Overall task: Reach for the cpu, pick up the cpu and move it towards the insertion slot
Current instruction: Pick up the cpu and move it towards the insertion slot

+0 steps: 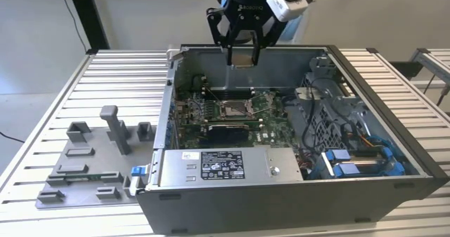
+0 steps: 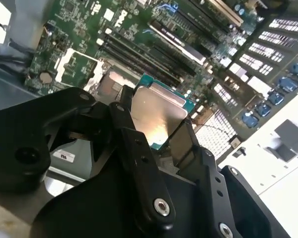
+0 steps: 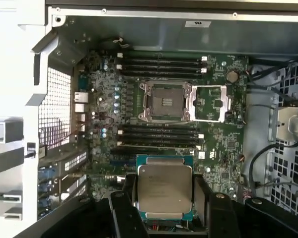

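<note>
While gripping cpu (image 3: pixel 165 192): end effector (image 1: pixel 243 58) aloft.

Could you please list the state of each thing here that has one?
cpu: held off the board between the tool's fingers, metal face toward the first wrist camera.
tool: shut on the cpu, above the open case.
insertion slot: open and empty, its frame flipped aside.
computer case: side panel off, motherboard exposed.

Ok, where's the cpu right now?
The cpu sits clamped in the gripper, held above the open computer case; in the first wrist view it is short of the insertion slot.
</note>
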